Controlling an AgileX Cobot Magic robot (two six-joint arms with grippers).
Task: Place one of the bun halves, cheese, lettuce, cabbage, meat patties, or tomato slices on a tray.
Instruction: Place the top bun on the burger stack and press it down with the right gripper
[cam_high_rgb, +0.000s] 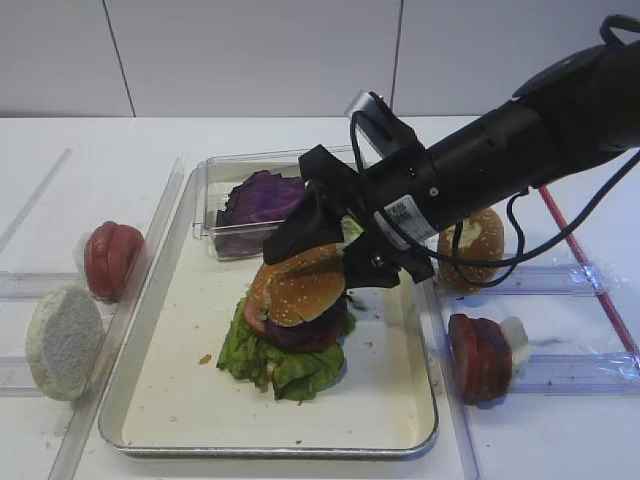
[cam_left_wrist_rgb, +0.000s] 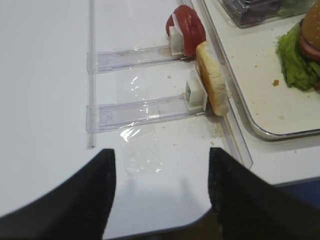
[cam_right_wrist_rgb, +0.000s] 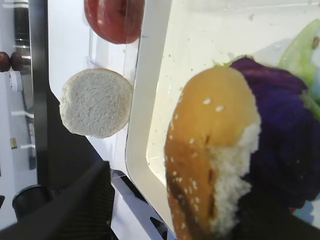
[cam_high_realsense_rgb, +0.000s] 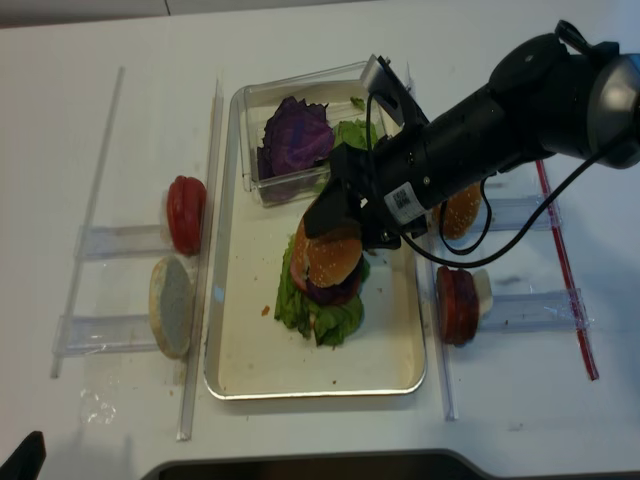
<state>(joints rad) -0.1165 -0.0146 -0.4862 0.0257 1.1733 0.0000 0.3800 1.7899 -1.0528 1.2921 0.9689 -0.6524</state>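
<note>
Right black gripper (cam_high_rgb: 318, 245) over the stack, fingers apart either side of the golden-brown sesame-speckled bun top (cam_high_rgb: 297, 283), one dark finger (cam_high_rgb: 300, 228) just behind it; whether the pads touch the bun, cannot tell. Bun top tilted, sitting on deep purple cabbage leaves (cam_high_rgb: 300, 332) and a pink slice, all on ruffled bright green lettuce (cam_high_rgb: 275, 362), middle of the large cream-surfaced metal tray with silver rim (cam_high_rgb: 150, 420). Behind the stack, at the tray's far end, clear plastic box (cam_high_rgb: 222, 222) with more purple cabbage. Left of the tray, red tomato slices (cam_high_rgb: 110, 258) and a pale grey-white bun half (cam_high_rgb: 62, 340) propped upright in clear plastic rails. Right of the tray, darker brown bun with a white patch (cam_high_rgb: 480, 240), partly hidden by the black arm, and a red slice stack (cam_high_rgb: 480, 355) nearer. Left gripper (cam_left_wrist_rgb: 160, 195) well left of the tray, over bare white tabletop (cam_left_wrist_rgb: 45, 75), fingers spread wide, holding nothing.
</note>
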